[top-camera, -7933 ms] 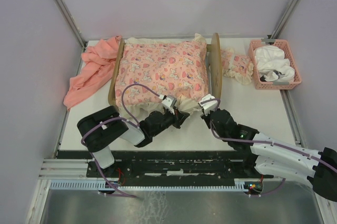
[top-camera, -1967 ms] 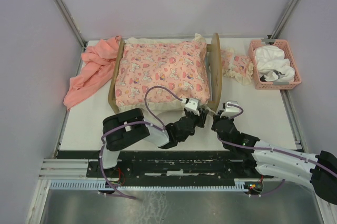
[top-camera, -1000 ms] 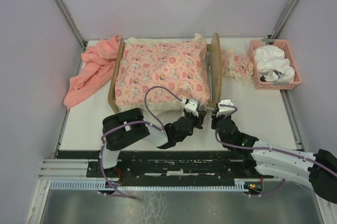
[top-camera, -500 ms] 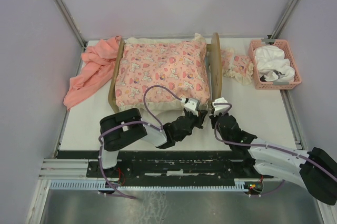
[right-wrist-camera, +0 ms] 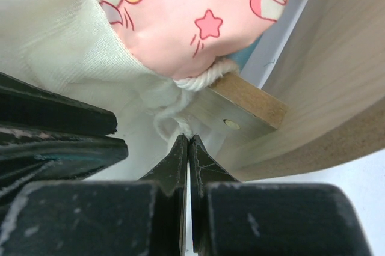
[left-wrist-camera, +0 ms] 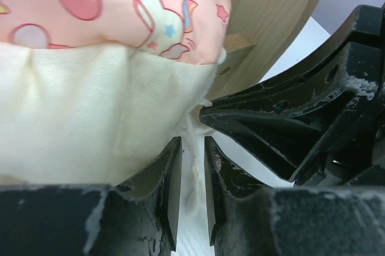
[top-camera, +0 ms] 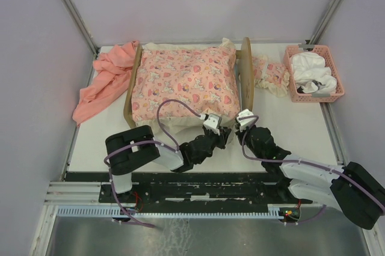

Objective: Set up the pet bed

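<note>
At near corner of pet bed (top-camera: 245, 70): soft, limp cushion (top-camera: 186, 79) (prob. light), best held by its tie cord (right-wrist-camera: 165, 118); right gripper (right-wrist-camera: 188, 140) pinches cord, left gripper (left-wrist-camera: 192, 146) slightly parted w/ cord between.

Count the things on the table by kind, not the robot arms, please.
Light-wood pet bed frame: 1
Pink cartoon-print cushions: 2 (large cushion on the bed, small cushion beside it)
Pink plastic basket: 1
Loose fabrics: 2 (salmon-pink cloth, white cloth in basket)
Total: 6
</note>
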Controlling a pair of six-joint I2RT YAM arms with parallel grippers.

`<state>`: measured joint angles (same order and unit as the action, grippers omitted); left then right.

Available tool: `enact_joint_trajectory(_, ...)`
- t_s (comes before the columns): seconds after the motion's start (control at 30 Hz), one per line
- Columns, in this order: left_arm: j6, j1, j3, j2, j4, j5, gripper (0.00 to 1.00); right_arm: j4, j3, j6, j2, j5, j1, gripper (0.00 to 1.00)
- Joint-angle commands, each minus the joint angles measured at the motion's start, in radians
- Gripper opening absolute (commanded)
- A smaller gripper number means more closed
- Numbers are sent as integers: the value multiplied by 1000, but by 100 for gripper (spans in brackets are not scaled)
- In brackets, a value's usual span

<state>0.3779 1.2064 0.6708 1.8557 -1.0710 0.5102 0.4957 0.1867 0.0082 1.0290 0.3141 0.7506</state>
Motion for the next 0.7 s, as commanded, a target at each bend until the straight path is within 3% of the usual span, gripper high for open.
enact_joint_trajectory(0.0,-78,2,-46,-48,-86,105,28,100,34,-41,16,-66,-10,2)
enact_joint_trajectory(0.17,-252,1,-83,6,-201,127,29,78,60,-58,26,-96,-15,2)
enact_joint_trajectory(0.33,-271,-2,-120,0,-208,156,29,61,60,-59,16,-113,-15,2)
enact_joint_trajectory(0.4,-302,-1,-142,1,-223,127,29,44,69,-58,16,-123,-16,2)
enact_joint_trajectory(0.57,-454,-4,-277,52,-513,-30,35,-32,109,-60,28,-157,-16,2)
enact_joint_trajectory(0.67,-512,-9,-249,59,-427,-61,38,-75,137,-51,37,-155,-15,2)
